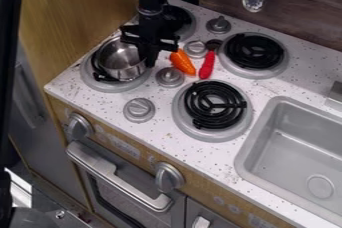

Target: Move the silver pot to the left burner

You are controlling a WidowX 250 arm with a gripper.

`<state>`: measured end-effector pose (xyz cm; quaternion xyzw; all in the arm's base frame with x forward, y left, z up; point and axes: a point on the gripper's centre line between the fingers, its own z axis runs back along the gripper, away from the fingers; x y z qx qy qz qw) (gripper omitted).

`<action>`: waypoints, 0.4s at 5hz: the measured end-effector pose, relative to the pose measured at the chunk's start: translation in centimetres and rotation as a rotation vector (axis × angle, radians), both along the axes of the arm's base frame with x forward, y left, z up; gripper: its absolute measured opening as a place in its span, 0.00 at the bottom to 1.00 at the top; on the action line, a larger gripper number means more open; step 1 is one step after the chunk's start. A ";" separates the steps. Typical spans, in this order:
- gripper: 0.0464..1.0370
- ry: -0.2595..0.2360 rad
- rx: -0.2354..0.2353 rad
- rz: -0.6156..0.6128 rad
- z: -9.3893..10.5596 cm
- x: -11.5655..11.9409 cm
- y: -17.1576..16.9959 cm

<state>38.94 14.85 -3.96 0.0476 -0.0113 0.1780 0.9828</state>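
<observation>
The small, round, shiny silver metal pot [121, 60] is right beside the black two-part end effector [148, 61], on its view-left side, over the silver-rimmed burner with a black coil [99, 75]. I cannot tell whether the end effector is open or closed on the pot's rim, nor whether the pot bears fully on the coil.

The main risk is a bad release. If the rim is pinched, lifting before it comes free could drag or tip the pot, since the hold would be at one edge only. The pot also looks off-centre, nearer the end effector than the burner's far side, so a nudge may leave it rocking on the burner's edge. Swinging the other way could knock the orange carrot-shaped toy [182, 62] close by, or the long red toy [208, 65] beyond it.
</observation>
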 end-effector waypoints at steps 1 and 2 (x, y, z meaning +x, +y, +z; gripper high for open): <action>0.03 0.017 0.005 0.019 0.0 0.0 0.9; 0.20 0.037 -0.028 0.054 -0.9 -0.9 0.2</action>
